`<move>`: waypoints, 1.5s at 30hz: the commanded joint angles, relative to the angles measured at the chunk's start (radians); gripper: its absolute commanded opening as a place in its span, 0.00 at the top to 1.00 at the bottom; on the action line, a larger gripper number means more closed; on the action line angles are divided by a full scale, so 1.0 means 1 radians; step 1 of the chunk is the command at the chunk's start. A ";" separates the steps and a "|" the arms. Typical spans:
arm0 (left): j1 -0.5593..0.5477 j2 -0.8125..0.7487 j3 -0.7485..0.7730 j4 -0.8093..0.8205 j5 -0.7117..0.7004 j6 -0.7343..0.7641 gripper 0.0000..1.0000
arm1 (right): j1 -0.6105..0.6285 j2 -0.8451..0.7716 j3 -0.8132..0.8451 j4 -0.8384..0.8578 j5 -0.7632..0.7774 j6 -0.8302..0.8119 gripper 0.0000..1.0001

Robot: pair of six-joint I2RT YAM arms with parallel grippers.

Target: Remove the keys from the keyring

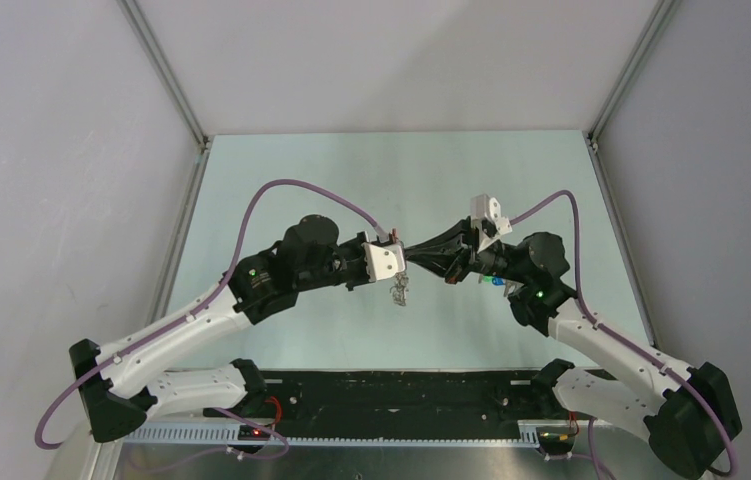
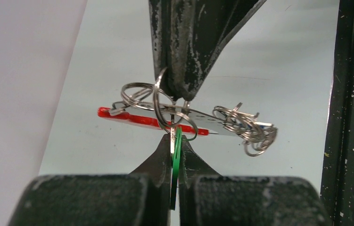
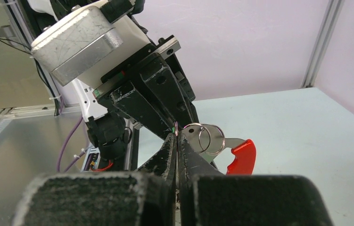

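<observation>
Left wrist view: left tool (image 2: 175, 137) pinches the green key (image 2: 177, 157) joined to the red keyring (image 2: 132, 118); right tool (image 2: 177, 94) clamps that keyring from the opposite side. Bunch seems light, stiff, slippery; flat heads grip best.

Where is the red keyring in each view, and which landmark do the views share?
Top external: keyring is a small silvery bunch at centre, under the meeting grippers; red barely discernible.
Left wrist: keyring at centre, its red band lying crosswise beyond the green key in the left gripper.
Right wrist: keyring right of centre, past the right gripper.
Shared landmark: where both gripper tips meet.
</observation>
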 commanded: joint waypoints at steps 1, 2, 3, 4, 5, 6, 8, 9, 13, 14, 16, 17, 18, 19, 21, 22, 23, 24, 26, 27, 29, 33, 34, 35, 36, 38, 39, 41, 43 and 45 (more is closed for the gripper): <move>-0.002 0.002 0.014 0.034 0.008 -0.021 1.00 | -0.001 -0.008 0.050 0.065 -0.045 0.019 1.00; -0.001 0.004 0.017 0.033 0.006 -0.031 1.00 | -0.001 -0.010 0.049 0.050 -0.061 0.019 1.00; 0.000 0.006 0.022 0.033 0.008 -0.037 1.00 | -0.001 -0.012 0.049 0.041 -0.066 0.019 1.00; 0.004 0.007 0.025 0.033 0.014 -0.046 1.00 | -0.002 -0.014 0.050 0.024 -0.076 0.018 1.00; 0.006 0.007 0.029 0.034 0.020 -0.050 1.00 | -0.002 -0.014 0.050 0.016 -0.081 0.019 1.00; 0.012 0.007 0.032 0.033 0.033 -0.056 1.00 | -0.001 -0.016 0.050 0.005 -0.091 0.020 1.00; 0.019 0.007 0.036 0.033 0.053 -0.062 1.00 | -0.001 -0.014 0.049 0.001 -0.107 0.032 1.00; 0.022 0.008 0.037 0.033 0.057 -0.062 1.00 | -0.002 -0.013 0.049 0.002 -0.112 0.037 1.00; 0.025 0.008 0.038 0.033 0.061 -0.062 1.00 | -0.002 -0.002 0.050 0.024 -0.132 0.073 1.00; 0.026 0.007 0.038 0.033 0.062 -0.062 1.00 | 0.000 -0.001 0.050 0.026 -0.134 0.078 1.00; 0.026 0.006 0.038 0.033 0.064 -0.062 1.00 | 0.000 0.005 0.049 0.033 -0.142 0.090 1.00; 0.028 0.006 0.038 0.033 0.066 -0.062 1.00 | 0.001 0.010 0.052 0.036 -0.150 0.099 1.00; 0.027 0.006 0.039 0.033 0.066 -0.064 1.00 | 0.001 0.014 0.054 0.036 -0.155 0.104 1.00; 0.029 0.005 0.039 0.034 0.068 -0.064 1.00 | 0.001 0.021 0.060 0.034 -0.163 0.111 1.00; 0.030 0.004 0.040 0.033 0.072 -0.065 1.00 | 0.005 0.030 0.067 0.029 -0.171 0.118 1.00; 0.031 0.002 0.040 0.033 0.074 -0.065 1.00 | 0.007 0.034 0.071 0.027 -0.173 0.120 1.00; 0.033 0.001 0.041 0.033 0.075 -0.067 1.00 | 0.010 0.037 0.073 0.019 -0.177 0.122 1.00; 0.034 0.000 0.041 0.033 0.075 -0.067 1.00 | 0.011 0.042 0.078 0.014 -0.179 0.122 1.00; 0.037 -0.003 0.042 0.033 0.075 -0.067 1.00 | 0.017 0.051 0.087 -0.015 -0.186 0.121 1.00; 0.039 -0.003 0.042 0.033 0.075 -0.067 1.00 | 0.021 0.053 0.089 -0.021 -0.188 0.122 1.00; 0.042 -0.005 0.042 0.033 0.074 -0.068 1.00 | 0.025 0.062 0.094 -0.037 -0.194 0.125 1.00; 0.048 -0.007 0.042 0.033 0.075 -0.068 1.00 | 0.036 0.082 0.099 -0.048 -0.206 0.145 1.00; 0.050 -0.009 0.042 0.033 0.075 -0.068 1.00 | 0.039 0.088 0.099 -0.048 -0.209 0.153 1.00; 0.050 -0.010 0.042 0.033 0.076 -0.068 1.00 | 0.040 0.092 0.099 -0.049 -0.210 0.156 1.00; 0.052 -0.012 0.042 0.033 0.076 -0.068 1.00 | 0.043 0.098 0.099 -0.051 -0.213 0.163 1.00; 0.055 -0.015 0.041 0.033 0.077 -0.067 1.00 | 0.044 0.107 0.099 -0.053 -0.217 0.177 1.00; 0.056 -0.015 0.041 0.033 0.075 -0.067 1.00 | 0.044 0.113 0.099 -0.056 -0.219 0.181 1.00; 0.057 -0.016 0.041 0.033 0.073 -0.066 1.00 | 0.046 0.117 0.099 -0.060 -0.222 0.190 1.00; 0.061 -0.019 0.040 0.033 0.071 -0.065 1.00 | 0.052 0.122 0.099 -0.073 -0.224 0.197 1.00; 0.062 -0.020 0.039 0.033 0.070 -0.063 1.00 | 0.057 0.127 0.099 -0.085 -0.228 0.201 1.00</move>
